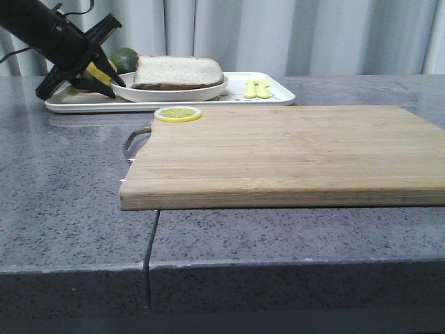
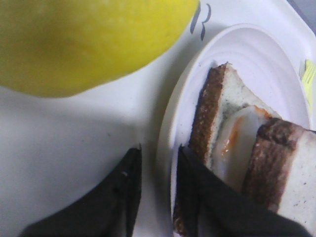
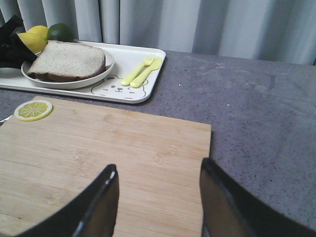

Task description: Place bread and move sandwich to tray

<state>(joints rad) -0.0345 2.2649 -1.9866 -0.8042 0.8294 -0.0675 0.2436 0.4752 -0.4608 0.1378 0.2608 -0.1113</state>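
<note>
The sandwich (image 1: 177, 72) lies on the round white plate (image 1: 174, 94), which rests on the white tray (image 1: 278, 97) at the back left. In the left wrist view the bread (image 2: 286, 173) lies over the fried egg (image 2: 242, 133) and a lower slice (image 2: 222, 98). My left gripper (image 2: 160, 148) straddles the plate's left rim (image 2: 170, 113), one finger on the tray side and one inside the plate, with a small gap, partly open. It shows at the rim in the front view (image 1: 117, 87). My right gripper (image 3: 159, 165) is open and empty over the wooden cutting board (image 3: 98, 143).
A lemon (image 1: 101, 72) and a lime (image 1: 126, 58) sit on the tray behind my left gripper. A yellow fork and spoon (image 1: 257, 88) lie on the tray's right part. A lemon slice (image 1: 178, 113) lies on the cutting board's (image 1: 278, 153) far left corner. Curtains hang behind.
</note>
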